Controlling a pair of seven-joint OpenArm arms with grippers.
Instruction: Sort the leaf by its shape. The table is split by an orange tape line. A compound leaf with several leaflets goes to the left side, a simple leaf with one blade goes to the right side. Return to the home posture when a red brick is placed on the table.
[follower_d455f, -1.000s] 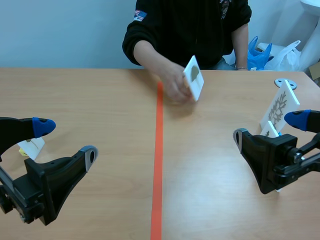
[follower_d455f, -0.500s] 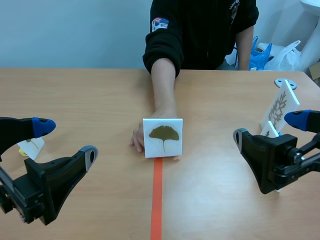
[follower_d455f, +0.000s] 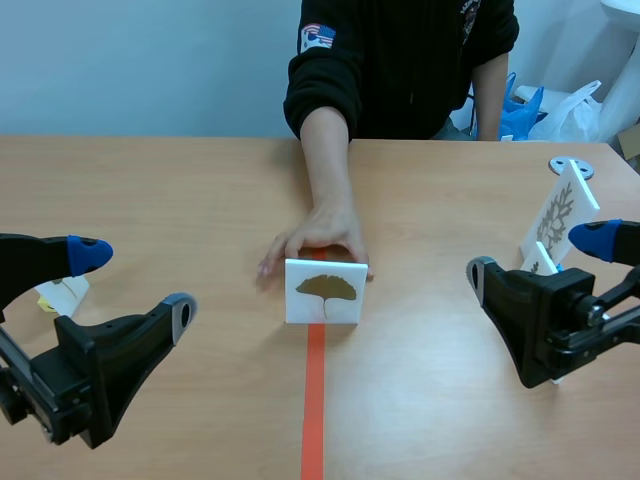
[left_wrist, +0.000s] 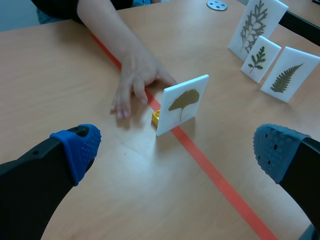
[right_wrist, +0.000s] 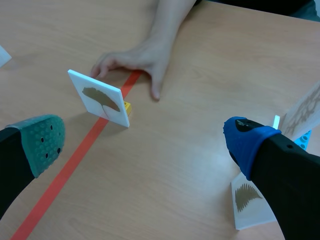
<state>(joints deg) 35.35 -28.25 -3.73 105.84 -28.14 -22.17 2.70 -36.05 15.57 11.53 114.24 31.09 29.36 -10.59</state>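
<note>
A white card with a single fan-shaped leaf (follower_d455f: 323, 291) stands upright on the orange tape line (follower_d455f: 313, 400) at the table's middle. It also shows in the left wrist view (left_wrist: 182, 102) and in the right wrist view (right_wrist: 100, 97). A small yellow brick (left_wrist: 155, 117) props it from behind. A person's hand (follower_d455f: 320, 235) rests on the table just behind the card. My left gripper (follower_d455f: 135, 283) is open low at the left, well short of the card. My right gripper (follower_d455f: 540, 255) is open at the right, also apart from it.
Several leaf cards stand at the right near my right gripper: a tall one (follower_d455f: 560, 210), with smaller fern cards (left_wrist: 288, 74) beside it. A small card (follower_d455f: 62, 293) lies by my left gripper. A metal disc (follower_d455f: 570, 167) sits at the far right.
The person brought the card down from mid-air and stood it on the tape line. The hand now sits behind the card. Neither arm has moved.
</note>
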